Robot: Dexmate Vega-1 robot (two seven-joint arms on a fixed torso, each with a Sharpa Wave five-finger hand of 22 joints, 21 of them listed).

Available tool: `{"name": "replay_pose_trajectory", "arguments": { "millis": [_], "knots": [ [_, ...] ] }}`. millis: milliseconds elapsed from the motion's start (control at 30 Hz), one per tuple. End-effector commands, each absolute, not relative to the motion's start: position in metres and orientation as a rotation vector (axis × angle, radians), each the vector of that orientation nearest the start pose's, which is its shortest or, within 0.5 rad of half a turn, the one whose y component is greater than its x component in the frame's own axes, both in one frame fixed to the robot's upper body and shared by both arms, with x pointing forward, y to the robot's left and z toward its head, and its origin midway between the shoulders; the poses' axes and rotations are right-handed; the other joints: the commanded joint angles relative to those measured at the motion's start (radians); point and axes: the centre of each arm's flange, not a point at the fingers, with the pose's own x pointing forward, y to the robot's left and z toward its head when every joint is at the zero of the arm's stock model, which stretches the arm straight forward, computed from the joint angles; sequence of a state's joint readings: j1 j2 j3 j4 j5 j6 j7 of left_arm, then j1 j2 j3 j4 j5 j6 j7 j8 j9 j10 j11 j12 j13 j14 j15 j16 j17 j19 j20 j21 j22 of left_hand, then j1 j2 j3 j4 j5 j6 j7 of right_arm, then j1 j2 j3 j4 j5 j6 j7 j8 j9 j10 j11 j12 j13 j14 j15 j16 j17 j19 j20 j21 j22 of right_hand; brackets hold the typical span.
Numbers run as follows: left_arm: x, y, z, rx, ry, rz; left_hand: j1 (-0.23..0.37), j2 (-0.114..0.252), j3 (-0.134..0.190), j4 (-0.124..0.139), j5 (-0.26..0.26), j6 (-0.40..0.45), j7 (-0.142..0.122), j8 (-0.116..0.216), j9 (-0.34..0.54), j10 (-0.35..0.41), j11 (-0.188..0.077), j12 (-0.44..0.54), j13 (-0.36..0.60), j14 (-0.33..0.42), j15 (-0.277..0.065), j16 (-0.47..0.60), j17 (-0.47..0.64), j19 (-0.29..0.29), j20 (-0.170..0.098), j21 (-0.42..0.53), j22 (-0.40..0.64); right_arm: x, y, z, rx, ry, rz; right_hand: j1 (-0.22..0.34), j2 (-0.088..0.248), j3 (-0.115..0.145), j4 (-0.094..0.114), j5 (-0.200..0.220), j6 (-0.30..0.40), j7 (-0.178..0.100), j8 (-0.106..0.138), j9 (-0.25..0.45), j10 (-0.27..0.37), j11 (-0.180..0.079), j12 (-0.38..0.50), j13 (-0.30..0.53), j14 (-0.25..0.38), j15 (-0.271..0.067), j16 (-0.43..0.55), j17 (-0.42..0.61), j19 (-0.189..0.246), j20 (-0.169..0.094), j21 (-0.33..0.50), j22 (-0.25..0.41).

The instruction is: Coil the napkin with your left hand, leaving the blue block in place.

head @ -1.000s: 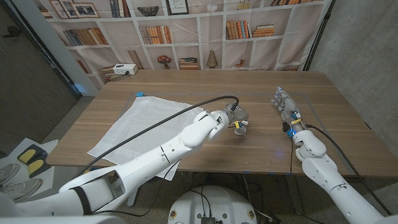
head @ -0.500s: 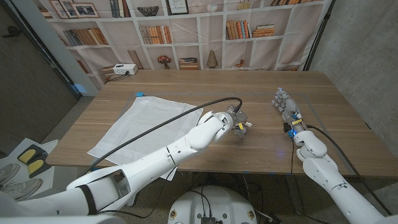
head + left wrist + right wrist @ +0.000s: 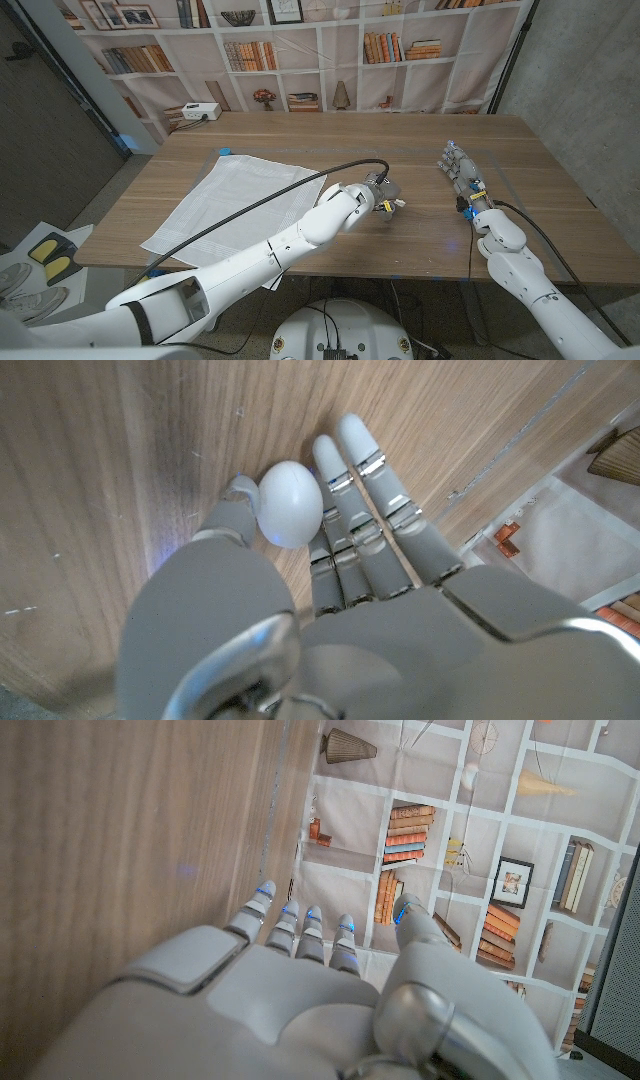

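The white napkin [image 3: 225, 190] lies spread out on the left part of the wooden table [image 3: 330, 140]. A small blue block [image 3: 224, 152] sits at its far corner. My left hand [image 3: 380, 194] is at the table's middle, to the right of the napkin and apart from it. In the left wrist view my left hand [image 3: 360, 560] reaches with straight fingers over bare wood [image 3: 120, 460] and has a small white egg between its thumb and fingers. My right hand [image 3: 458, 170] stands on its edge at the right side of the table, fingers extended, and the right wrist view shows my right hand [image 3: 300, 990] empty.
A white box [image 3: 200, 111] with a cable stands at the table's far left corner. My left arm and its black cable [image 3: 260, 200] cross over the napkin's near part. A bookshelf backdrop [image 3: 300, 50] hangs behind the table.
My left forearm has shifted a little to the right and the wrist has turned slightly. The napkin, the block and the right hand have stayed put.
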State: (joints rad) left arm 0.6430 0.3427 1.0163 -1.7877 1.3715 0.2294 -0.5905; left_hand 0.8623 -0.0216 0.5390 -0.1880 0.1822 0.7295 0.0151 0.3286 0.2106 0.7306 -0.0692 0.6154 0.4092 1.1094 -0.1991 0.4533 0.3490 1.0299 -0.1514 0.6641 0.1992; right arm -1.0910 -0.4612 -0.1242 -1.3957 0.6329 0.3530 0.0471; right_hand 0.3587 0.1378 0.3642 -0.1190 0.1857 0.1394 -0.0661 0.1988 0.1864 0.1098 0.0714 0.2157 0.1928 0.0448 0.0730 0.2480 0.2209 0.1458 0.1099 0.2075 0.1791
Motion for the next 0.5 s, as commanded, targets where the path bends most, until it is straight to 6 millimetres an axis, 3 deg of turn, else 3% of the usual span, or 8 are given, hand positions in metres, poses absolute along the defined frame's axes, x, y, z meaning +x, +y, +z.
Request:
{"name": "replay_pose_trajectory", "arguments": {
  "millis": [33, 67, 233, 500],
  "knots": [
    [0.539, -0.057, -0.048, 2.024, -0.754, -0.223, 0.261, 0.140, 0.021, -0.004, 0.005, 0.094, 0.014, 0.049, 0.038, 0.091, -0.022, 0.044, 0.053, 0.055, -0.037, 0.029, 0.058, -0.006, -0.023, 0.053, 0.017, 0.609, -0.356, -0.086, 0.139, -0.612, 0.065, -0.003, 0.001, 0.000, 0.003, 0.001, 0.008, 0.000, 0.001, 0.002, 0.010, 0.004, 0.004, 0.005, 0.007, 0.005, 0.005, 0.002, 0.004, 0.007, 0.001, 0.002],
    [0.539, -0.055, -0.047, 2.011, -0.765, -0.215, 0.286, 0.141, 0.018, 0.003, 0.004, 0.119, 0.030, 0.063, 0.049, 0.107, -0.029, 0.056, 0.069, 0.071, -0.036, 0.035, 0.073, -0.005, -0.031, 0.072, 0.021, 0.609, -0.356, -0.086, 0.139, -0.612, 0.064, -0.003, 0.001, 0.000, 0.003, 0.001, 0.008, 0.000, 0.001, 0.002, 0.010, 0.003, 0.004, 0.005, 0.007, 0.005, 0.005, 0.002, 0.004, 0.007, 0.001, 0.002],
    [0.537, -0.050, -0.039, 1.989, -0.794, -0.158, 0.305, 0.142, 0.011, 0.006, 0.000, 0.131, 0.039, 0.072, 0.060, 0.111, -0.022, 0.064, 0.087, 0.093, -0.035, 0.046, 0.091, -0.005, -0.040, 0.092, 0.027, 0.611, -0.353, -0.082, 0.136, -0.616, 0.070, -0.003, 0.002, 0.000, 0.003, 0.001, 0.011, 0.001, 0.001, 0.002, 0.013, 0.004, 0.004, 0.005, 0.007, 0.004, 0.005, 0.002, 0.005, 0.008, 0.001, 0.002],
    [0.529, -0.031, -0.018, 1.934, -0.803, -0.013, 0.313, 0.142, 0.000, 0.015, -0.003, 0.128, 0.019, 0.077, 0.076, 0.107, -0.044, 0.070, 0.110, 0.094, -0.034, 0.045, 0.110, -0.017, -0.044, 0.113, 0.033, 0.613, -0.349, -0.075, 0.128, -0.627, 0.075, -0.003, 0.002, 0.000, 0.002, 0.001, 0.011, 0.002, 0.001, 0.002, 0.015, 0.005, 0.003, 0.005, 0.008, 0.005, 0.004, 0.002, 0.005, 0.007, 0.002, 0.002]
  ]
}}
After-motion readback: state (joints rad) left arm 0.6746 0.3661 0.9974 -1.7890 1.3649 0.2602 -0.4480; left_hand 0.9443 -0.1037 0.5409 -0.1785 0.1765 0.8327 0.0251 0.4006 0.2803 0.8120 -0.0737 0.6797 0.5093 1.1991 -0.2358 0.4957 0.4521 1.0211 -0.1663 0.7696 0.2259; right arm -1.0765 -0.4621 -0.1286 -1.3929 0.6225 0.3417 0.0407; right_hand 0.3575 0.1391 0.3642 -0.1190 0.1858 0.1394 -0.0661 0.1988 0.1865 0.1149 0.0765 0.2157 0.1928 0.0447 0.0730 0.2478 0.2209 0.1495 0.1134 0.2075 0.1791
